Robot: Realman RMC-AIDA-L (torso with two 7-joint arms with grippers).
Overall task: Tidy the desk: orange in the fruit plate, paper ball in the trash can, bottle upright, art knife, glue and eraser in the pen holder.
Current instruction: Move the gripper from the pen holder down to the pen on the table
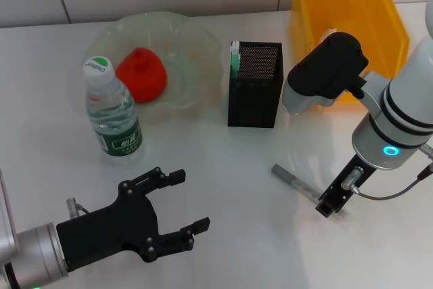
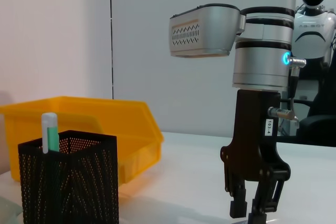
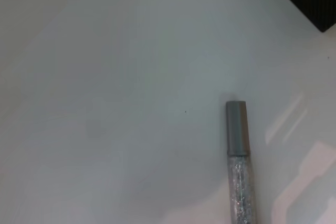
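A grey-capped glittery tube (image 1: 294,182) lies flat on the white table in front of the black mesh pen holder (image 1: 255,84). It also shows in the right wrist view (image 3: 237,150). My right gripper (image 1: 329,205) points straight down at the tube's near end, close to the table; it also shows in the left wrist view (image 2: 251,209). A green-and-white stick (image 1: 235,55) stands in the holder. The water bottle (image 1: 113,116) stands upright. A red-orange fruit (image 1: 141,74) lies in the clear fruit plate (image 1: 196,38). My left gripper (image 1: 183,225) is open and empty at the front left.
A yellow bin (image 1: 345,5) stands at the back right behind the right arm. The bottle stands just in front of the plate's left side. The pen holder stands between the plate and the bin.
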